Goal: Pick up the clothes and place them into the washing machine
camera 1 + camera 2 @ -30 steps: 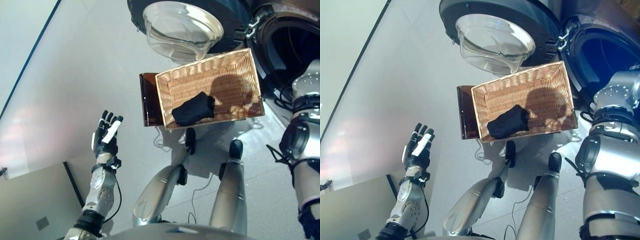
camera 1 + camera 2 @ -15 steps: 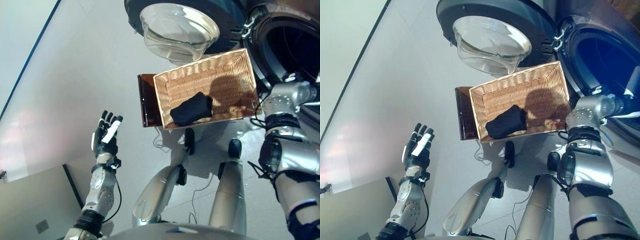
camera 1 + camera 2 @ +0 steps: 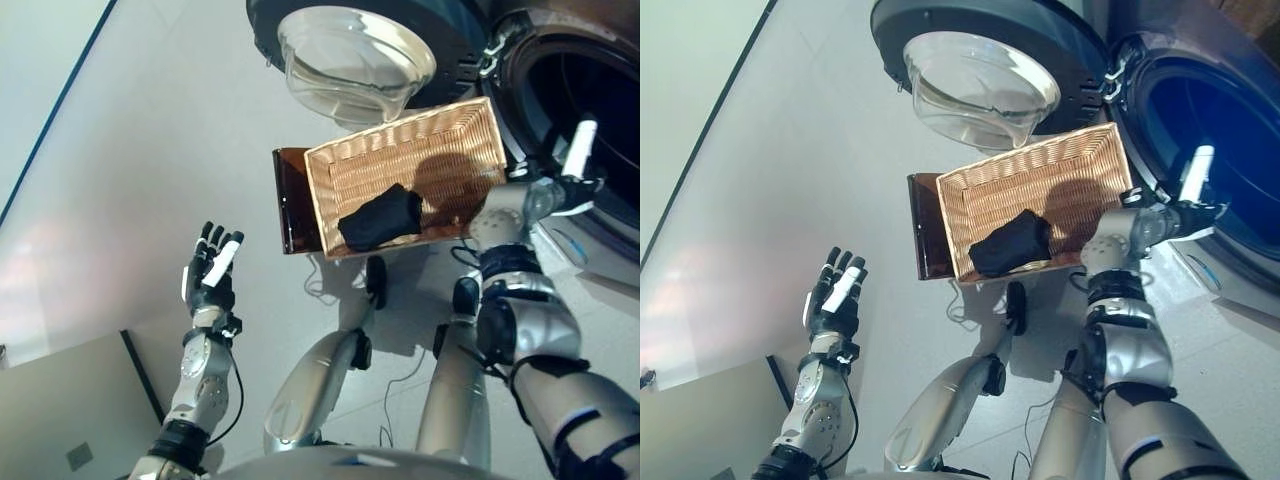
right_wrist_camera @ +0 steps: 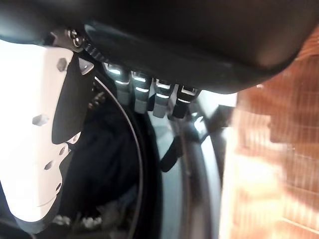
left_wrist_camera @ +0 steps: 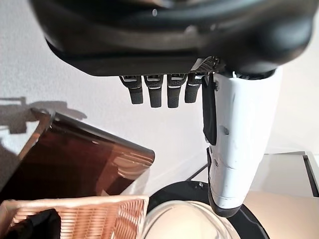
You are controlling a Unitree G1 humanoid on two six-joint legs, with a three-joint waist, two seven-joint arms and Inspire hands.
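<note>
Black crumpled soft garment [image 3: 380,217] in rectangular woven wicker basket [image 3: 345,168], just left of right hand [image 3: 572,170] | right hand spread wide, empty, at washing machine drum opening [image 3: 1200,110] | left hand [image 3: 211,272] flat-fingered, idle, well apart | likely light, limp; pinch at raised bunched middle

Bright overhead light glares off the pale floor [image 3: 150,150]; a shadow falls inside the wicker basket [image 3: 440,140].

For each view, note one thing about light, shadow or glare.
Left eye view: a dark shadow falls across the wicker basket beside the black garment. Right eye view: the glass door bowl glints. Right wrist view: the basket is washed out by glare.
</note>
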